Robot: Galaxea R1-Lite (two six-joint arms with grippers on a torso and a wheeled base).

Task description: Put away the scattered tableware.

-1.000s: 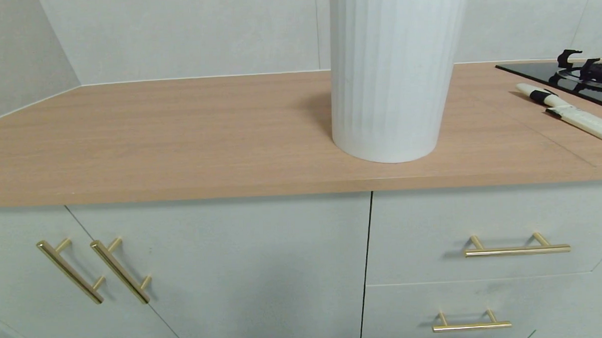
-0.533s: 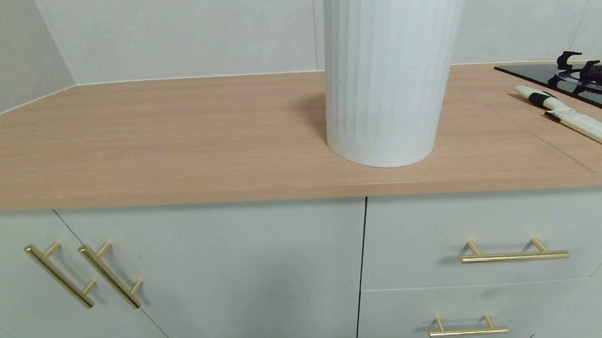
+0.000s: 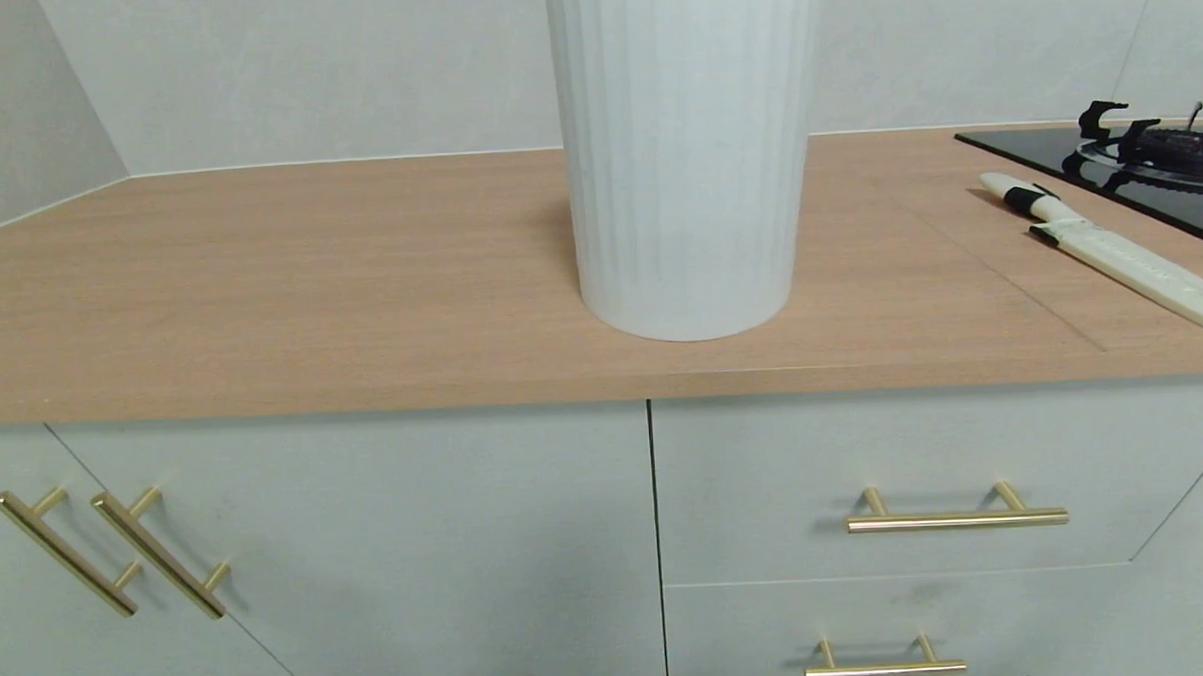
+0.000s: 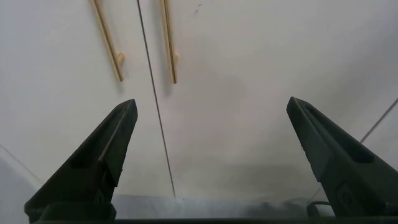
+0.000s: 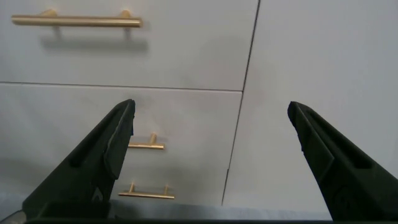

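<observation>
Left gripper (image 4: 211, 162): wide open, nothing between the fingers. Sits low, facing two cupboard doors (image 4: 249, 93) with long gold handles (image 4: 169, 43).

Right gripper (image 5: 211, 162): wide open too, holding nothing. Sits low as well, facing the drawers (image 5: 124, 56) with their gold bars.

Higher up, on the counter (image 3: 260, 290), near its right front corner: the knife (image 3: 1109, 252). Lies flat, just beside the black stove (image 3: 1055, 152). Runs on a slant, with the handle toward the back of the counter and the tip toward the right edge. Touches nothing else.

Near the front edge, about the middle of the counter: a tall white pot (image 3: 683, 175) with ribs. Stands upright, well apart from the knife. Could be the place for the knife, but hard to be sure.

So, from both grippers: up and off to the right to reach the knife. Probably a job for the right arm, being on the knife's side. Best to come down across the slant and take the handle end, not the tip.

From the head: the counter top, the knife, the pot and the stove. From the wrists: the open fingers, close up, and the cupboard fronts behind them.
</observation>
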